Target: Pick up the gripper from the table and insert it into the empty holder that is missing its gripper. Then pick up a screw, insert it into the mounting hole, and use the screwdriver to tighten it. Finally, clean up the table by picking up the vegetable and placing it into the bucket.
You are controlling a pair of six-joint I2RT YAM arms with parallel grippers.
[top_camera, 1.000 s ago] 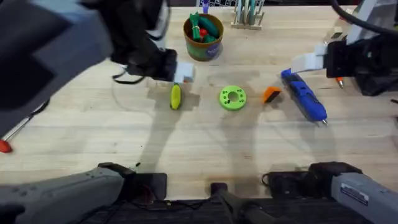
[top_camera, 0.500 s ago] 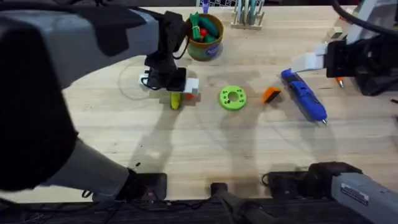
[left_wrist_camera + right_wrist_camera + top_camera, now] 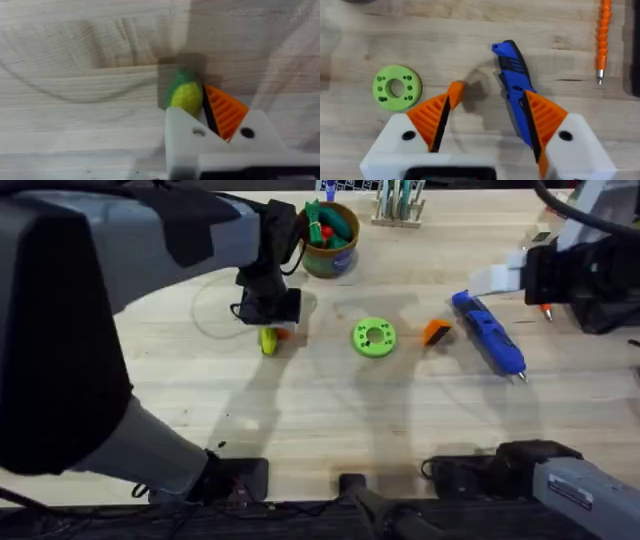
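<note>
Left hand (image 3: 200, 107) closed, beside the vegetable (image 3: 183, 96), right hand (image 3: 487, 112) wide open, empty

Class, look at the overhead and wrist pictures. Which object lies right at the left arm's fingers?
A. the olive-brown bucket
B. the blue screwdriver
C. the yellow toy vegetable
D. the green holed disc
C: the left gripper is down over the yellow vegetable, whose end lies against the orange ribbed pad in the left wrist view, while the blue screwdriver, green disc and bucket lie apart.
</note>
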